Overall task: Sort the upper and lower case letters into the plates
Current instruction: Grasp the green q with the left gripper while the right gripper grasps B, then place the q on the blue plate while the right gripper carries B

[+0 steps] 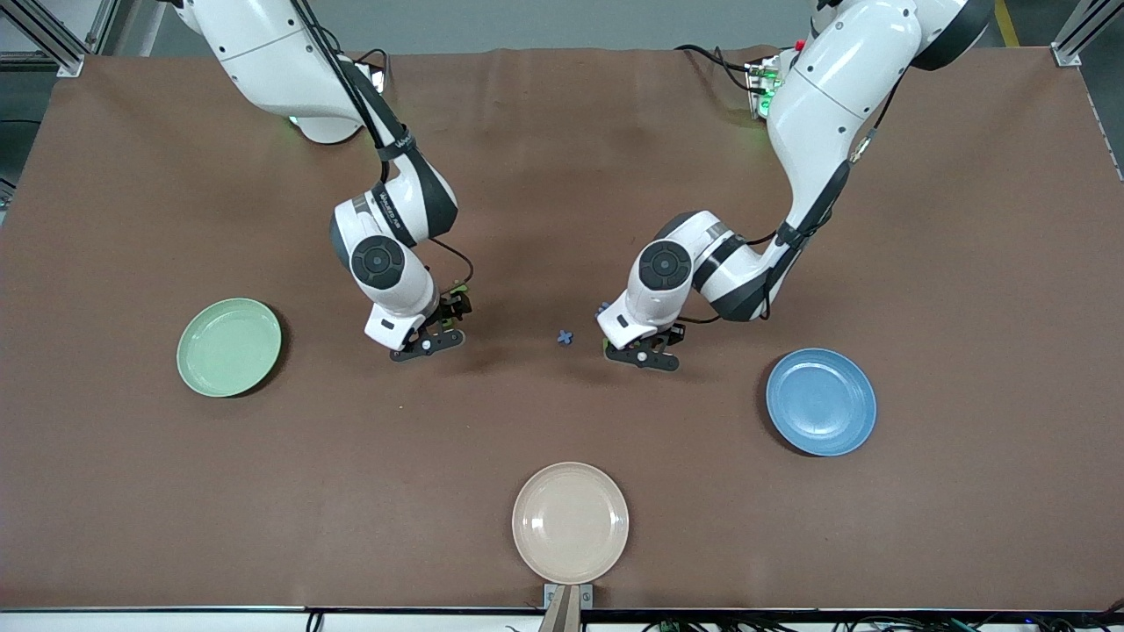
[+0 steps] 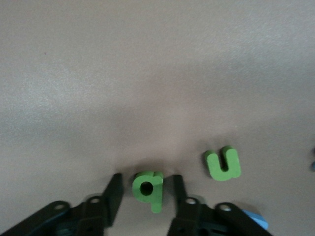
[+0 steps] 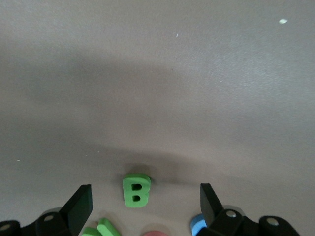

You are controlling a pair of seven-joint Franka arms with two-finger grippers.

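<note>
My left gripper [image 1: 645, 351] is down at the brown table [image 1: 966, 263], just below and right of the centre of the front view, its fingers [image 2: 115, 191] standing either side of the small green foam bowl-and-stem letter [image 2: 147, 189]. There is a thin gap on each side, so this is a bracket, not yet a pinch. To do this well I'd keep the letter centred so both pads meet it together, squeeze across its body and not the thin stem, and lift straight up so the green foam letter u [image 2: 224, 164] lying just beside it isn't nudged. My right gripper [image 1: 430, 338], also low in the middle of the front view toward the right arm's end, has its fingers [image 3: 81, 206] spread wide over the green foam capital B [image 3: 136, 191], touching nothing. Between the two grippers lies a small blue cross-shaped letter [image 1: 564, 337]. Count: three whole green letters and one blue, plus scraps of green, pink and blue at the wrist views' edges that I can't total. Plates: three, the pale green plate [image 1: 229, 347] at mid-height toward the right arm's end, the blue plate [image 1: 821, 401] toward the left arm's end, and the cream plate [image 1: 571, 522] at bottom centre. No letter lies in any of them.
</note>
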